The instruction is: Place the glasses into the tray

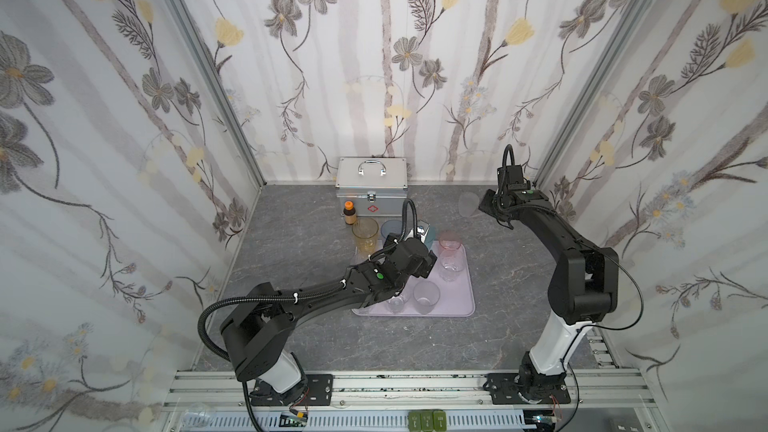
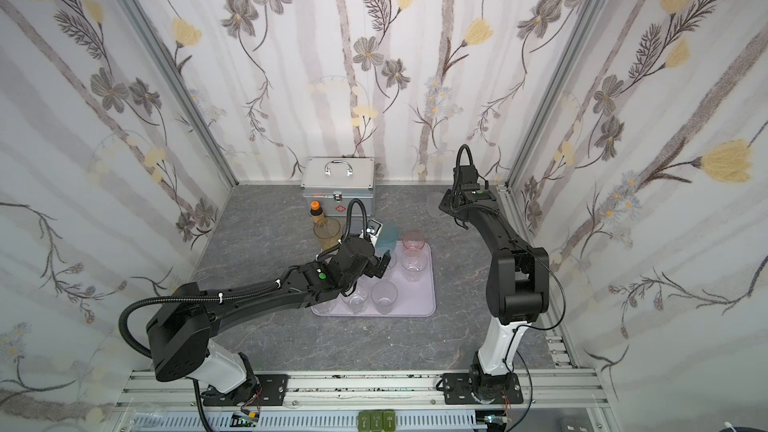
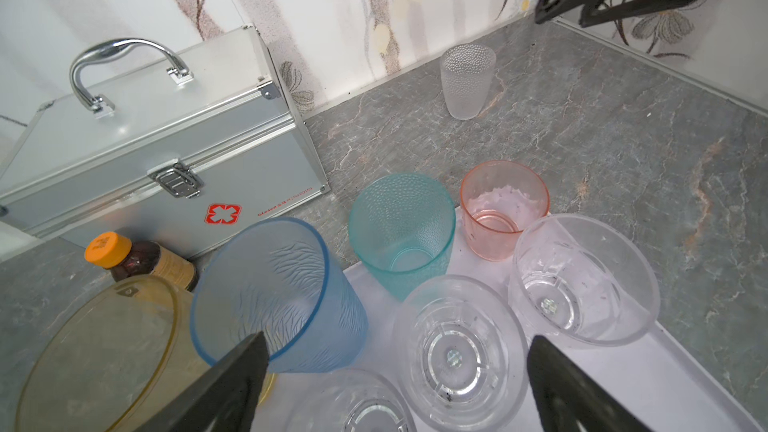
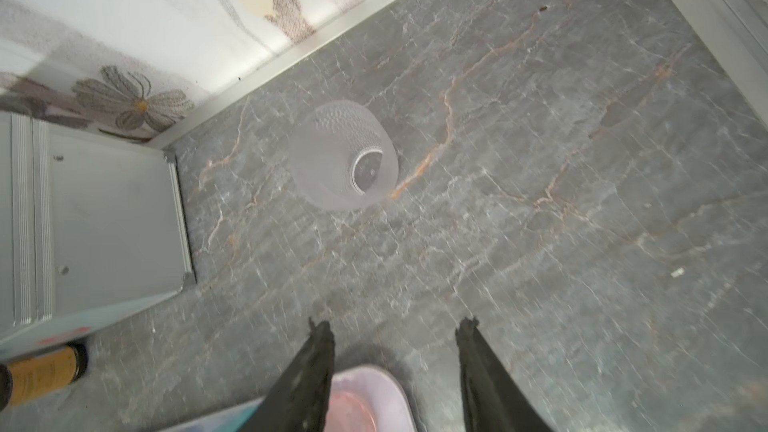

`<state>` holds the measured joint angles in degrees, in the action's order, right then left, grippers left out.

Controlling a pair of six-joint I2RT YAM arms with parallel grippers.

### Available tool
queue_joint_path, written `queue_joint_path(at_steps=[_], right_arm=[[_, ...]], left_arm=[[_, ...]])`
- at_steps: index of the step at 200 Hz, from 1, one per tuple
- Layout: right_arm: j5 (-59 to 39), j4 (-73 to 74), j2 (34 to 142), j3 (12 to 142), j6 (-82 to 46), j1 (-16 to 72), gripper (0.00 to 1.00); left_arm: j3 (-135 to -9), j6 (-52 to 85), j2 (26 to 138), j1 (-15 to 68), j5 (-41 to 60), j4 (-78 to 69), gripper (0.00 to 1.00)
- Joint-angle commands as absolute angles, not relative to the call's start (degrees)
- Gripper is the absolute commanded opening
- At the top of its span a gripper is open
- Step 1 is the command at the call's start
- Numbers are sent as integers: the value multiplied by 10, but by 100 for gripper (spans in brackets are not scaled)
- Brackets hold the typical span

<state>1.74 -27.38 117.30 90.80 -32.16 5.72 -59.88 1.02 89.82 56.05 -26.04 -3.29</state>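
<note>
The pale lilac tray (image 1: pixel 457 305) (image 2: pixel 415 305) lies mid-table and holds several glasses: pink (image 3: pixel 503 209), teal (image 3: pixel 401 226) and clear faceted ones (image 3: pixel 457 351) (image 3: pixel 582 280). The blue glass (image 3: pixel 270 288) and the amber glass (image 3: pixel 95 351) stand at its far-left corner. My left gripper (image 1: pixel 432 263) (image 3: pixel 399 351) hovers open over the tray, above a clear glass and holding nothing. A frosted glass (image 1: pixel 467 203) (image 4: pixel 343 160) stands alone on the table near the back wall. Just beside it, my right gripper (image 1: pixel 484 205) (image 4: pixel 395 326) hangs open and empty.
A silver metal case (image 1: pixel 371 189) with a handle stands against the back wall. A small brown bottle (image 1: pixel 348 213) with an orange cap is in front of it, next to the amber glass. Walls close in the left, back and right sides.
</note>
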Motion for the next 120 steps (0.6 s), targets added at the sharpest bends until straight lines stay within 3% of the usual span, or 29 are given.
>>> queue_joint_path(at_steps=[1,81,120], right_arm=[[-6,-232,1227,946,-346,42,50],[-38,-228,1351,1035,-347,37,48],[-49,-233,1386,1066,-346,38,38]], left_arm=[[-604,-51,903,560,-256,-57,100],[-588,-52,896,550,-275,-62,100],[-573,-51,879,544,-285,-62,100]])
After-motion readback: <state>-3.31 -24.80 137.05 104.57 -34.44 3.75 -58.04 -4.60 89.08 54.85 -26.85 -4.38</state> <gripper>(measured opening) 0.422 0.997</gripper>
